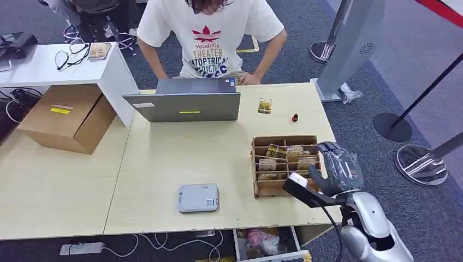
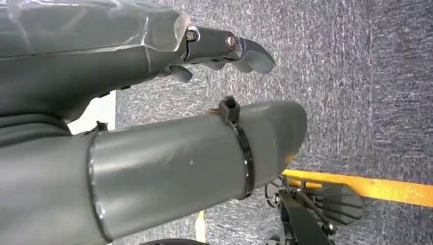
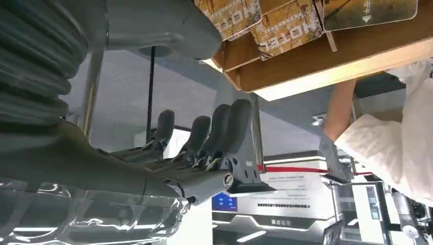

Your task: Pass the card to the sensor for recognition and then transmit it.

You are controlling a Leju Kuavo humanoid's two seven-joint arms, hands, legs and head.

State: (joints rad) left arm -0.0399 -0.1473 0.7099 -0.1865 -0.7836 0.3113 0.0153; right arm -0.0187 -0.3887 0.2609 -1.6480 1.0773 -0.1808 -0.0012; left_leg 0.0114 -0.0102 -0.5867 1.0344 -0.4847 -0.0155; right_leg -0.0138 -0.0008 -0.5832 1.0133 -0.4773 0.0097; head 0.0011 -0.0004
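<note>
Wooden and pale, the table (image 1: 164, 164) takes the middle of the head view. In the right part of it stands a brown cardboard card rack (image 1: 257, 188) with several rows, and printed cards (image 1: 277, 151) stand in its slots. The right hand (image 1: 337, 170) is at the right end of this rack, in the lower right of the frame, with a clear plastic cover over it. Its fingers (image 3: 224, 127) are bent and apart in the right wrist view, and nothing is between them, so this hand is open; the cards (image 3: 286, 25) and the rack's edge (image 3: 327, 66) are just beside them. A flat dark piece with a white end (image 1: 297, 185) is fixed to the wrist, over the front corner of the rack.

The grey sensor (image 1: 197, 197), a flat box with rounded corners, lies lower centre on the table, well apart from the rack. One more card (image 1: 265, 106) lies alone in the upper middle, near a small red thing (image 1: 295, 117). A grey laptop (image 1: 183, 103) stands behind, and a person in a white T-shirt (image 1: 210, 38) leans over it.

The left hand (image 2: 224, 48) hangs over grey carpet (image 2: 357, 76); its fingers are a little bent and hold nothing.
</note>
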